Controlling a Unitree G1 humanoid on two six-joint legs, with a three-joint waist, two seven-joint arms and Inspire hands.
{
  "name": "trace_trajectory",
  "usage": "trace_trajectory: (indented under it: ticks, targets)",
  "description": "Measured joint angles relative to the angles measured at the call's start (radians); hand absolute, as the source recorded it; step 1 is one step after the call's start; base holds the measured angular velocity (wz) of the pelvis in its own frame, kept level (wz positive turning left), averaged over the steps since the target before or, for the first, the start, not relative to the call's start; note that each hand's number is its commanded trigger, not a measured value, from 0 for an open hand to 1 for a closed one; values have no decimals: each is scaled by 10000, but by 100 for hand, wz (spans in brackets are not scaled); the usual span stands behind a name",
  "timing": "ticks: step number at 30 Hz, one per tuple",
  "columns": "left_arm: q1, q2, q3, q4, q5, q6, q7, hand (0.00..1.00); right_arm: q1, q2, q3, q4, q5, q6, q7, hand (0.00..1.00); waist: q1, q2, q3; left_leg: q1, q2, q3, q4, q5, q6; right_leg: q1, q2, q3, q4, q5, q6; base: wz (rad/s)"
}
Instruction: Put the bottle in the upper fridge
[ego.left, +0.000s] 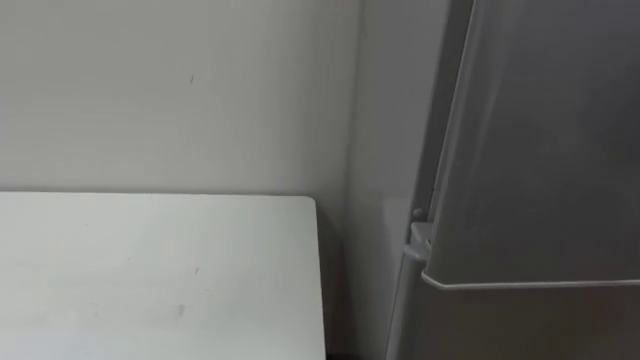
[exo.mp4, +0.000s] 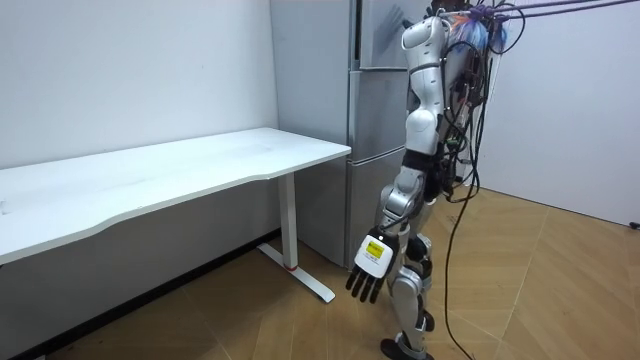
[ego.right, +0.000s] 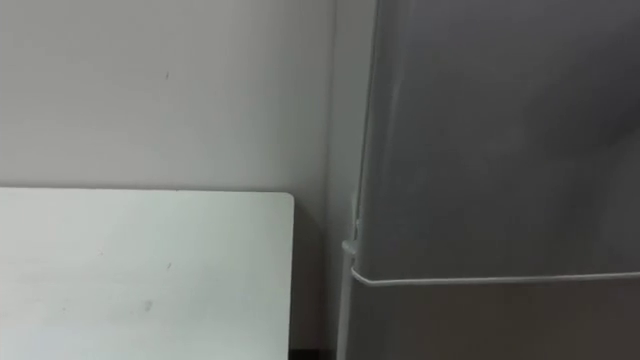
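Beside the white table, the robot stands before the fridge with its left hand hanging low at its side, fingers slack and straight, holding nothing. From that hand the upper fridge door lies up and ahead, seemingly ajar; where the bottle is I cannot tell.

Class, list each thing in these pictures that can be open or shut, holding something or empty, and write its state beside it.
upper fridge door: ajar.
fridge door below it: shut.
left hand: open, hanging at the robot's side, fingers relaxed, holding nothing.
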Motion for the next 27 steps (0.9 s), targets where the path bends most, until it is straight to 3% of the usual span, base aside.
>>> trace_trajectory:
  ticks: [4, 7, 10, 14, 20, 22, 27]
  targets:
    - [-143, 28, -375, -12, -7, 196, -13, 0, -506, -2, 469, 570, 36, 119, 197, 0, 139, -71, 48, 42, 29, -3, 44, 0, -1, 147, -1, -53, -13, 25, -37, 1]
    - [-167, 90, -641, -132, 23, 258, -207, 0, -782, -2, 674, 1056, 69, 106, 336, 0, 151, -100, 38, 154, 33, -28, 31, 0, -2, 270, 0, -59, -19, 37, -48, 2]
    - [-313, 305, -863, -285, 410, 406, -426, 0, -994, -2, 813, 1726, -10, 3, 457, 0, 143, -170, 44, 184, 21, -215, -33, -3, -5, 366, -12, -208, -51, 55, -48, 11]
    - [-445, 382, -1223, -285, 735, 647, -421, 0, -1573, 18, 1004, 2625, 8, -217, 588, 0, 184, -99, 37, 267, 70, -239, -25, -3, -3, 576, 49, -219, -356, 257, -44, 2]
    - [-575, 395, -1352, -406, 900, 1255, -482, 0, -2193, 27, 1095, 3973, -476, -474, 634, 0, 251, -109, 39, 258, 41, -259, 55, 19, 57, 589, -16, -210, -344, 379, 8, 0]
    - [-582, 399, -1448, -510, 976, 1429, -546, 0, -2474, 1, 1084, 4729, -1339, -538, 603, 0, 296, -115, 42, 236, 12, -262, 79, 42, 112, 581, -58, -221, -348, 430, 65, 2]
    - [-749, 458, -1623, -708, 1085, 1992, -595, 0, -2984, -392, 1237, 6517, -2382, -796, 391, 0, 338, -192, 50, 124, -30, -354, 406, -2, 176, 650, -211, -347, -364, 528, 213, 5]
